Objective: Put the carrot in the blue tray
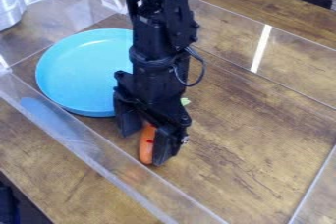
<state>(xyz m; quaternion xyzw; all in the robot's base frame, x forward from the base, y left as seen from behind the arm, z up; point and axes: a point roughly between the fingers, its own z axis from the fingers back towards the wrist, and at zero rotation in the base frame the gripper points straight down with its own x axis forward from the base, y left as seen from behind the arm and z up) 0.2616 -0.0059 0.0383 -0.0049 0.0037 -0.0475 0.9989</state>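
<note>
Over on the left I have the blue tray [77,69] on the worktop [252,169], toward its far left part, its near right rim close by the arm, part of it hidden behind. Now moving right, the gripper [149,141], right down over the carrot [147,151], its pincer apart, one side by the carrot's left flank, the other by its right. And the carrot itself: just off the tray's near right side, orange end toward the worktop's near edge, a scrap of green showing past the arm on the far side. So its long axis runs roughly near to far, and the pincer seems to straddle it crosswise, about mid-length. That's the relation I'm watching: if both fingers are low enough, I'd judge closing comes next, then a lift leftward.
</note>
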